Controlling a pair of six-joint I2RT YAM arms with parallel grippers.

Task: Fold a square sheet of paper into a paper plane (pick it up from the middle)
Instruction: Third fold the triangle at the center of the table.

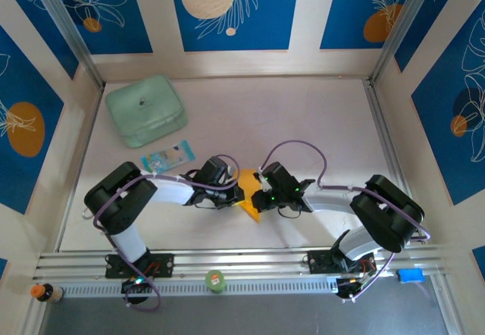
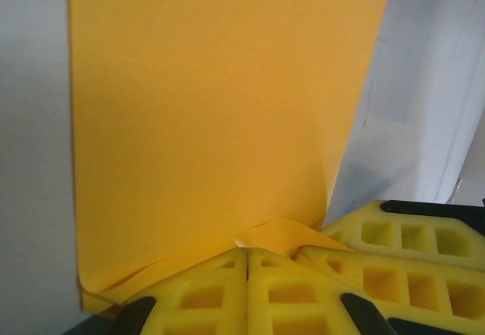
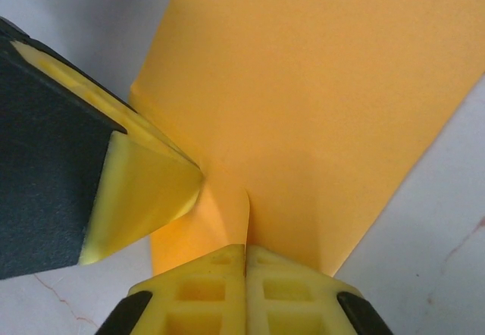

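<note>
Square sheet of paper (image 1: 250, 205) sits at the near middle of the counter (image 1: 303, 123), and it looks thin, light and floppy, easy to rip, with the left claw (image 2: 246, 263) and right claw (image 3: 245, 252) both shut tight on its folded-over edge.

The square sheet of paper (image 1: 251, 200) was thin, plain orange-yellow and matte. It sat near the front middle of the table (image 1: 265, 115). Most of it spread smooth over the pale surface with straight, clean edges. One edge was folded over into a small flap, pinched by the closed fingertips of the left gripper (image 2: 246, 253) and the right gripper (image 3: 246, 248), which met over it.
</note>
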